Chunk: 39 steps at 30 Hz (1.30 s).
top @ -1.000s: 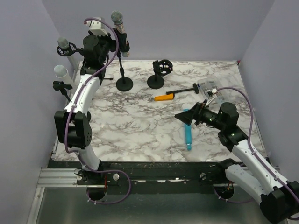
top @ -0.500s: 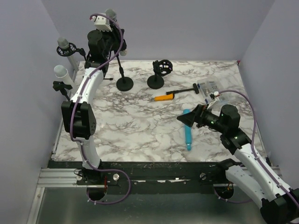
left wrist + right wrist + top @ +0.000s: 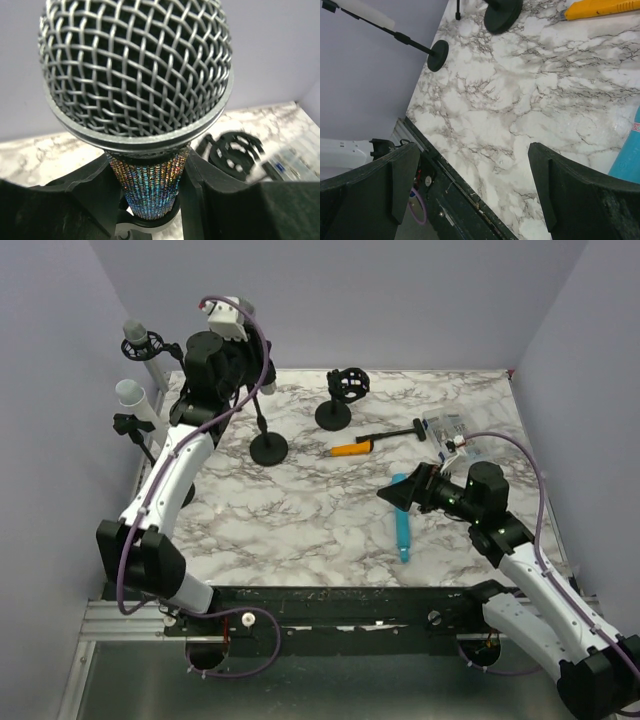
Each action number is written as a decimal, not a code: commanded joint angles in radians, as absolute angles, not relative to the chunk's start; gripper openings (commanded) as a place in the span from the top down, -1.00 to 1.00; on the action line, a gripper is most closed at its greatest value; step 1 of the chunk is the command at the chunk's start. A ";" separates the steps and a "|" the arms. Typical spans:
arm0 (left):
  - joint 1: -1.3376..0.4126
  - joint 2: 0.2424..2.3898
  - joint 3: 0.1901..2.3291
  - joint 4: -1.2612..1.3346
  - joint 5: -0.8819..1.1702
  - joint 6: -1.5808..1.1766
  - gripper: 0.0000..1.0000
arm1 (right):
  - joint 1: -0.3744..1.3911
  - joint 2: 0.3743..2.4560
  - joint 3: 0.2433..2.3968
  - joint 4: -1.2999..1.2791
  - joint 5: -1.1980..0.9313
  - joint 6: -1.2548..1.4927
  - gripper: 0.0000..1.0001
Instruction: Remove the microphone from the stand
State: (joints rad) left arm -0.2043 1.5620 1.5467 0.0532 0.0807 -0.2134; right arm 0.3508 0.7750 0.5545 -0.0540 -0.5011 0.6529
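Since the left gripper [image 3: 150,200] is clamped on the microphone [image 3: 135,65], squeezing its glittery handle [image 3: 150,172] just under the mesh head, the hold sits where it should. It is on the stiff barrel and not on the grille, which could dent. The microphone is held up at the far left of the marble table [image 3: 300,510], above its stand [image 3: 268,448], whose rod leans. A black ring shows beneath the handle in the wrist view, and I cannot tell whether the clip has let go. I judge the microphone rigid, fairly heavy and top-weighted, with its sequined skin giving fair grip. A pull along the barrel suits it, as a sideways tug could tip the light stand. To the right is a second stand [image 3: 335,415] with an empty clip. Nearer and further right, the right gripper [image 3: 395,490] hovers, fingers apart, beside a blue tool [image 3: 402,525].
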 commanded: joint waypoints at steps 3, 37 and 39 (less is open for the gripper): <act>-0.347 1.295 1.408 -0.080 -0.080 -0.217 1.00 | 0.354 0.804 0.575 -0.044 -0.500 0.634 -1.00; -0.753 0.963 1.246 -0.397 -0.262 -0.322 -0.97 | 0.602 0.978 0.959 -0.248 -0.241 0.514 -1.00; -0.752 0.909 1.220 -0.417 -0.247 -0.302 -0.97 | 0.661 1.028 1.025 -0.260 -0.190 0.492 -1.00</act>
State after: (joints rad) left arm -0.7483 1.0317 1.2430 -0.3664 -0.3023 -0.3473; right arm 0.5724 0.9623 0.9062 -0.2199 -0.3115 0.5564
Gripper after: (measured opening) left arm 0.977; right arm 0.998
